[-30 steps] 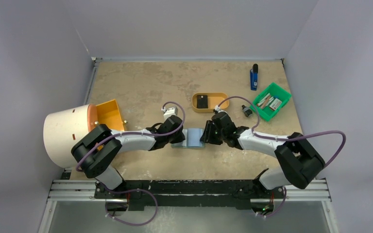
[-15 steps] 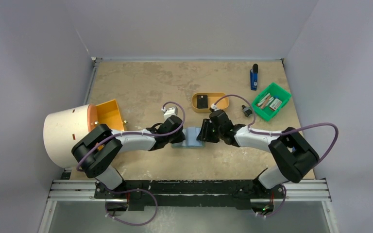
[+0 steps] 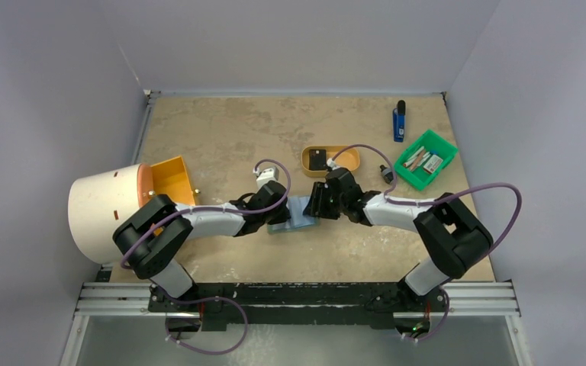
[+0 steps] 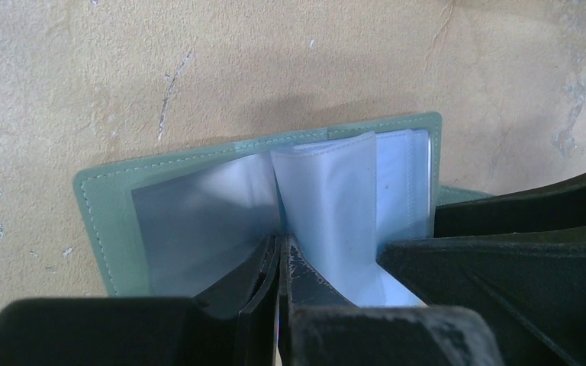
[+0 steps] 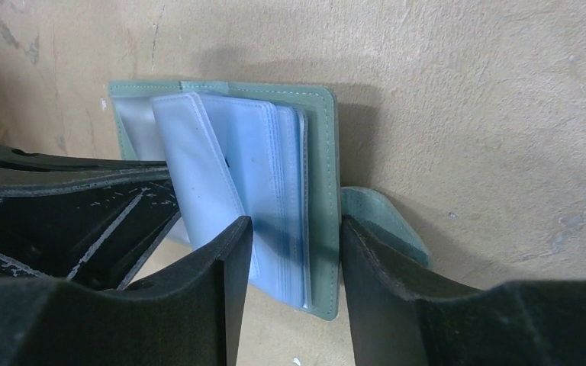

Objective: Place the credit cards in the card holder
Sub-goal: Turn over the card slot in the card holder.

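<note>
The sage-green card holder [image 3: 297, 214] lies open on the table between both grippers, its clear sleeves fanned up. In the left wrist view my left gripper [image 4: 281, 242] is shut on one clear sleeve [image 4: 328, 198] over the green cover [image 4: 107, 206]. My right gripper [image 5: 295, 229] is open and straddles the holder's right half, sleeves and cover [image 5: 324, 152] between its fingers, with the snap tab [image 5: 385, 221] just outside. From above, the left gripper [image 3: 281, 216] and right gripper [image 3: 317, 206] meet at the holder. A black square item, likely the credit cards, lies in the tan oval tray.
A tan oval tray [image 3: 347, 161] holding a black square item [image 3: 318, 161] sits just behind the grippers. The green bin [image 3: 444, 149], a blue stick [image 3: 399, 122] and a small black piece [image 3: 387, 174] are at back right. A white drum [image 3: 103, 210] and orange bin [image 3: 172, 179] stand left.
The right gripper has moved left onto the holder's right half and its jaws have widened a little. The holder has tilted slightly. The left arm has stayed put.
</note>
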You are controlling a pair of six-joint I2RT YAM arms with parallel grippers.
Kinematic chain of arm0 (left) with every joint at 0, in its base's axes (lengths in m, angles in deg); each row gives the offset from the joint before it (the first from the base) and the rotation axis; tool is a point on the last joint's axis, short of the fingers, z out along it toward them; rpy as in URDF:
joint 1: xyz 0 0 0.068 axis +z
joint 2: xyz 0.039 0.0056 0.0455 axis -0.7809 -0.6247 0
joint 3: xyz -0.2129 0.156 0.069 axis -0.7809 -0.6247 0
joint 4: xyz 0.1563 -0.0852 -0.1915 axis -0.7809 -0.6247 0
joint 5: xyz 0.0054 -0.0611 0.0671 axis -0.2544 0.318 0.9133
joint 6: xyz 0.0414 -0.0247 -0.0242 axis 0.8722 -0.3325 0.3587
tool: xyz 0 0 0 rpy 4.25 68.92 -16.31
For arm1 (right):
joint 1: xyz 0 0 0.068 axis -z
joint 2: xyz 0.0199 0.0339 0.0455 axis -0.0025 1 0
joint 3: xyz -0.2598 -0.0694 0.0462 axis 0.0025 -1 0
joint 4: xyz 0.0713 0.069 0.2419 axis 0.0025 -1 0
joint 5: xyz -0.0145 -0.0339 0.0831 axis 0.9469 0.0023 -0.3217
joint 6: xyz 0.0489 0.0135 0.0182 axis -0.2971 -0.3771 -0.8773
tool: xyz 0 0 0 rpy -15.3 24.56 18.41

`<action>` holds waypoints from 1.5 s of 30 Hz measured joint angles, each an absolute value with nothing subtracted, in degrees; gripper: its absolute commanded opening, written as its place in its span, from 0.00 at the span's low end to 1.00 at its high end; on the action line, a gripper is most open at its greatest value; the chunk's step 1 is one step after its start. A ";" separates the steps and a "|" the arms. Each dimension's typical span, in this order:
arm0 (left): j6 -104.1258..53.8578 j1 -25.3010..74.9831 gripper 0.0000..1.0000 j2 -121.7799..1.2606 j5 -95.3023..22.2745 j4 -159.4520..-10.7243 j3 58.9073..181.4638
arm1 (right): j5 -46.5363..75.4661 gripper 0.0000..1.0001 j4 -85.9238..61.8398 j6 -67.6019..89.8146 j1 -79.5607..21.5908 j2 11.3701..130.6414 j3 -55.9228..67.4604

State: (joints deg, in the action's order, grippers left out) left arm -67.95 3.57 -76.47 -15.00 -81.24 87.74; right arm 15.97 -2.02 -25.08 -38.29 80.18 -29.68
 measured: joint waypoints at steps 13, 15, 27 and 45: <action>-67.68 3.57 0.00 -76.79 -15.04 -80.58 87.74 | 12.24 0.54 1.18 -24.54 -37.97 81.04 -30.16; -67.44 3.57 0.00 -76.79 -15.06 -80.51 87.74 | 12.04 0.51 2.18 -24.71 -37.92 80.75 -30.93; -66.70 3.57 0.00 -77.54 -16.09 -78.63 87.76 | 11.10 0.16 6.31 -26.28 -37.64 77.54 -37.44; -66.20 3.57 0.07 -77.52 -16.07 -80.32 88.68 | 9.90 0.00 4.85 -23.62 -37.70 77.19 -36.22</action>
